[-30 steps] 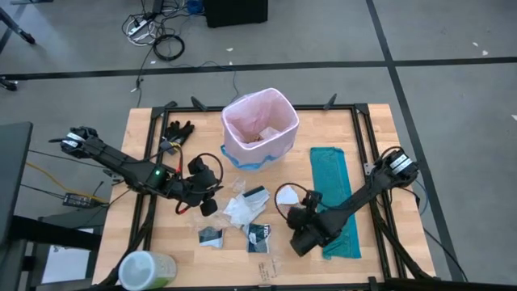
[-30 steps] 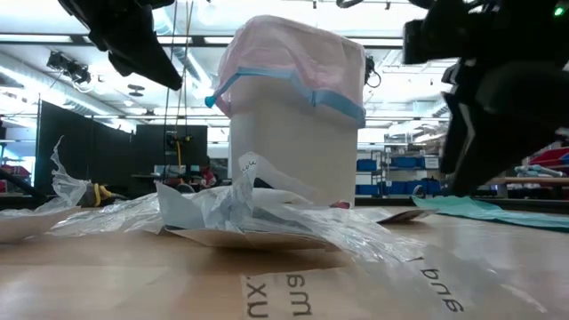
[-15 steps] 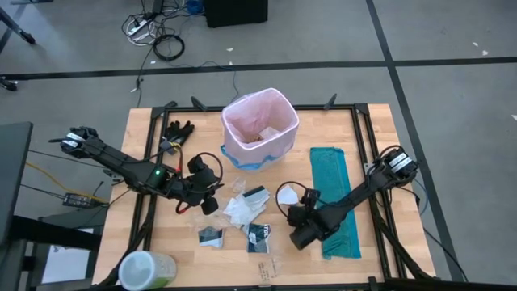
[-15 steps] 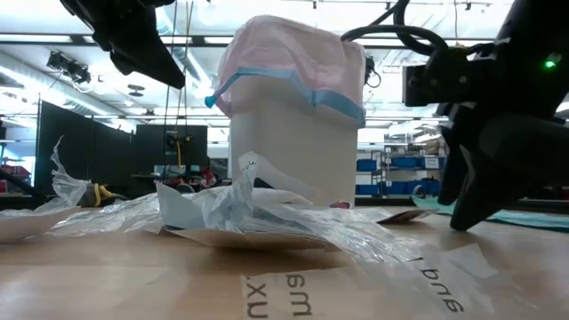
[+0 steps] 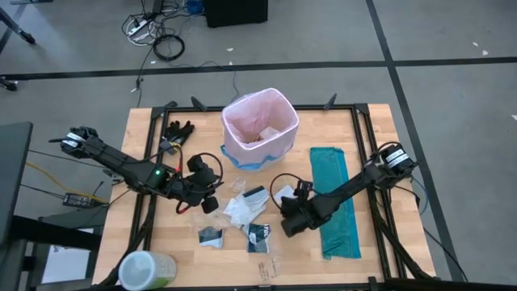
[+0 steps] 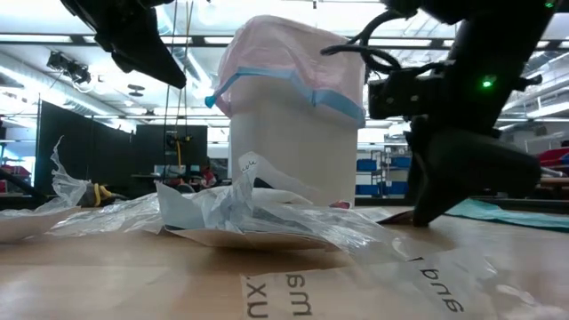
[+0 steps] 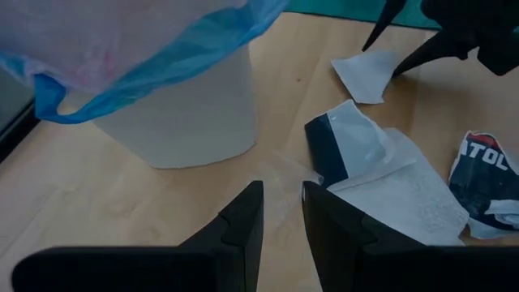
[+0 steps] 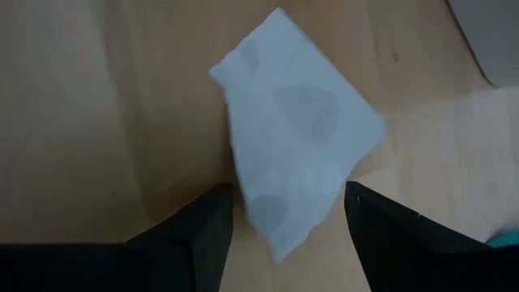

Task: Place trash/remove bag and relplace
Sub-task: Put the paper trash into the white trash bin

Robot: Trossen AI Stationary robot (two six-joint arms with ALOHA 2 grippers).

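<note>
The desk is pale matt wood; the bag is thin translucent plastic; the trash is white paper.

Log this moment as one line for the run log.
right gripper: open, astride white paper scrap on table | left gripper: near bin, empty | bag: in bin

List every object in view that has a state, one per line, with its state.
bin: upright, lined, some scraps inside.
bag: fitted over the bin's rim.
white paper: flat on the table, between the right gripper's open fingers.
left gripper: fingers nearly together, empty, raised near the bin.
teal bag: lying flat on the table.
black-and-white packets: loose on the table.
</note>
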